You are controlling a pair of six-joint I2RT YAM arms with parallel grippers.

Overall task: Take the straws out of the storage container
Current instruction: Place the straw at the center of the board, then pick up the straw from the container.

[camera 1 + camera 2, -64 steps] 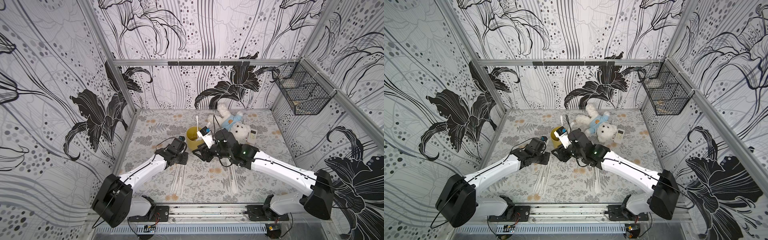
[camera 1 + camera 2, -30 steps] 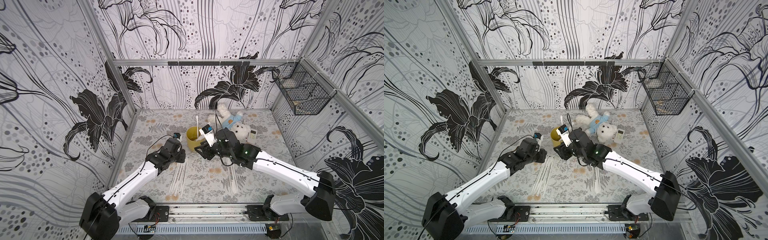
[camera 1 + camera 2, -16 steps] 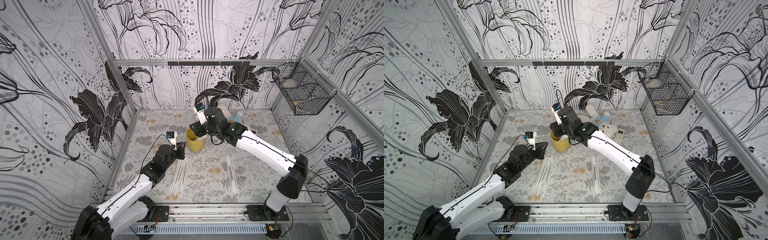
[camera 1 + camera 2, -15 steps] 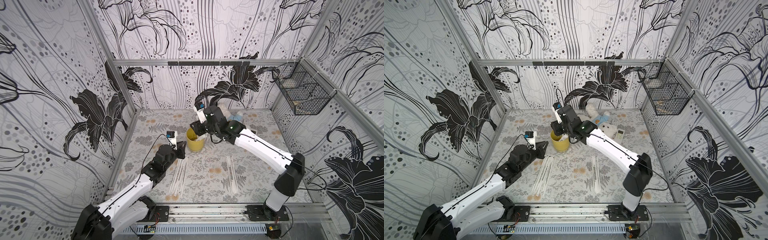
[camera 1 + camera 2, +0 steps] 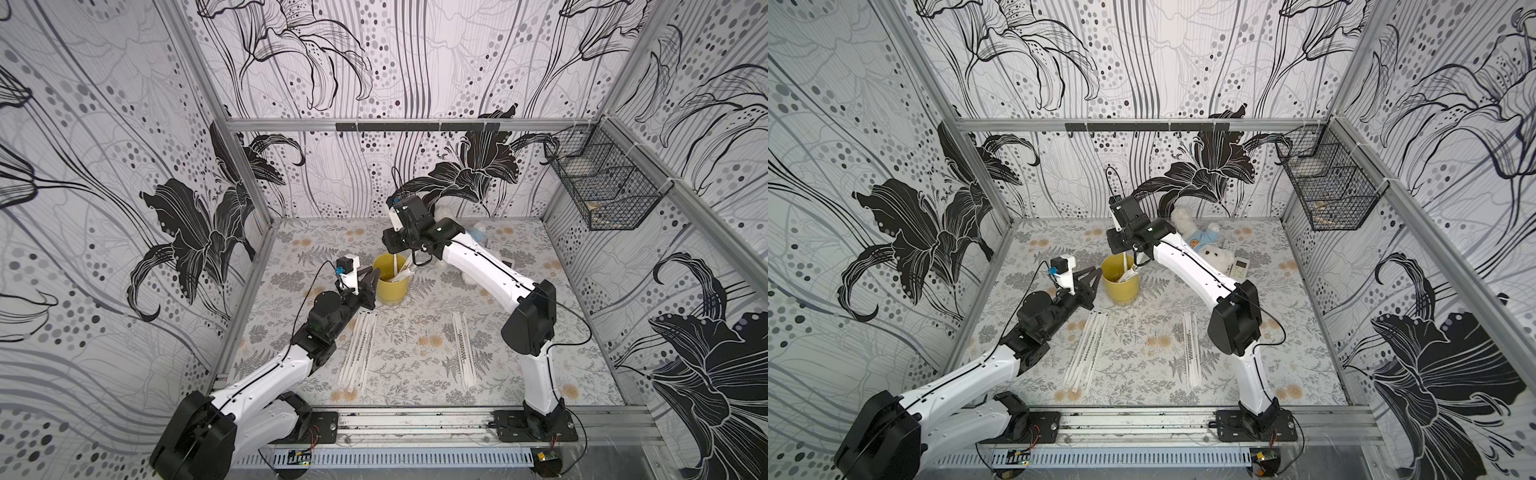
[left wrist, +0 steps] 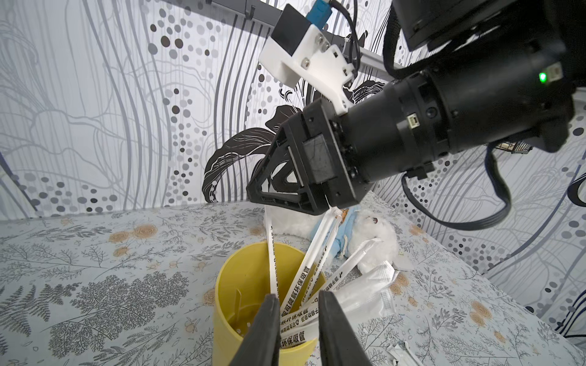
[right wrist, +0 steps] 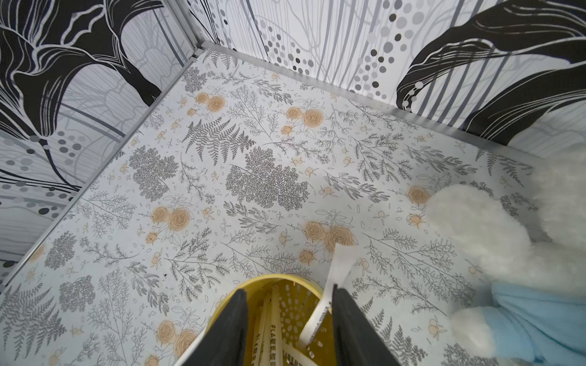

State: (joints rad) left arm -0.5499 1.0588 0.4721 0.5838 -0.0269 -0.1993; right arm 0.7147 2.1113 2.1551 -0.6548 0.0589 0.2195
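We see flowery table (image 5: pixel 415 332), yellow cup (image 5: pixel 390 286) standing in middle. Right over cup hangs right gripper (image 7: pixel 290 293), pointing down, jaws apart, nothing pinched yet. Low, just beside cup, sits left gripper (image 6: pixel 298 294), jaws apart too, empty. In cup stand straws (image 6: pixel 306 272), long way up, leaning toward teddy (image 5: pixel 1204 245). One stands between right jaws, against one. We think right arm nearer: pinch, lift. Flat on table lie loose straws (image 5: pixel 359 349).

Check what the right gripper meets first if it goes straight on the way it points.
Most likely the straws standing in the yellow cup. The right gripper points down into the cup's mouth, jaws open, and one straw's top sits beside one jaw; contact is unclear.
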